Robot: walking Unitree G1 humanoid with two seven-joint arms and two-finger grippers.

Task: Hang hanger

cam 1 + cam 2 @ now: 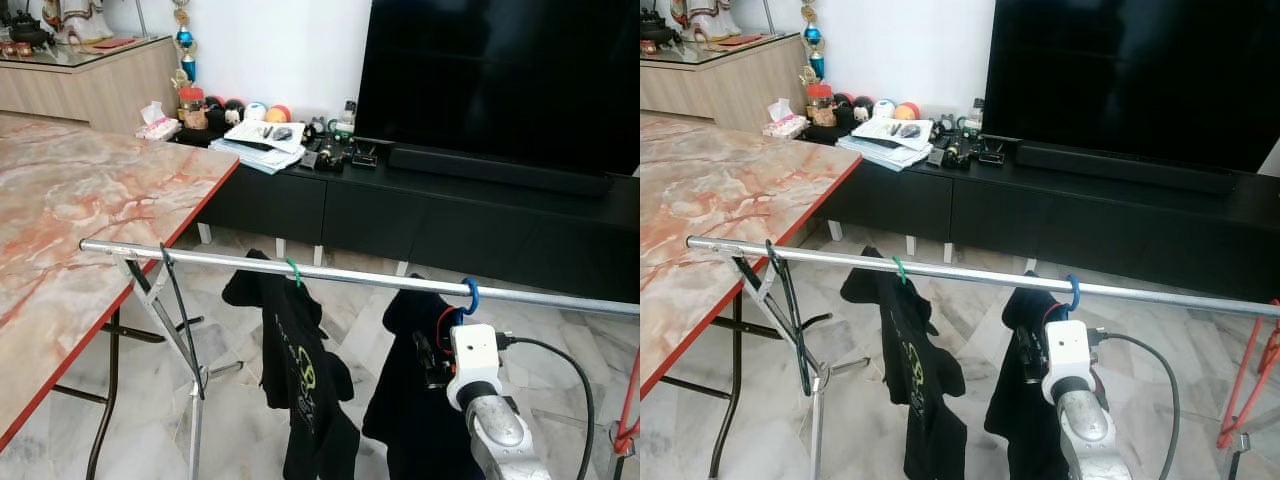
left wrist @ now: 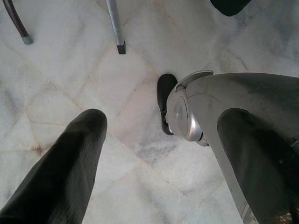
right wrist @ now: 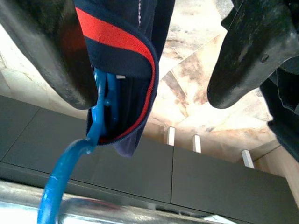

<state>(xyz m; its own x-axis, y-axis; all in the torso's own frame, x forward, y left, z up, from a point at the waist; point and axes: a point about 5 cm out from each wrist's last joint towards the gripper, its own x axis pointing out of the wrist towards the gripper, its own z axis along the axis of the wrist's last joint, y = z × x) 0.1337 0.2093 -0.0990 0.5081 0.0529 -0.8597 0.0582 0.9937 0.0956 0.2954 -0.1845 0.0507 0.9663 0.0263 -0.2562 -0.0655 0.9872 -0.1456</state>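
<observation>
A blue hanger carrying a dark garment sits with its hook over the steel rail of a drying rack, the robot's right gripper raised just below the rail. In the right wrist view its two black fingers stand apart on either side of the garment's red-trimmed collar and the hanger's neck, released rather than clenched; whether either finger touches the cloth cannot be told. The hanger looks like thin plastic, light and fairly stiff, with a smooth hook likely to slide along the round rail; the safest hold appears to be the neck just under the hook, where the collar bunches. The garment is soft and limp, and its hanging weight should keep the hook seated. A second dark shirt hangs on a green hanger further to the robot's left, well apart from the first. The left gripper hangs idle over the marble floor, its fingers spread and empty. A marble-topped table stands at the left. No containers bear on the task; small items clutter the black TV cabinet beyond, too small to identify.
</observation>
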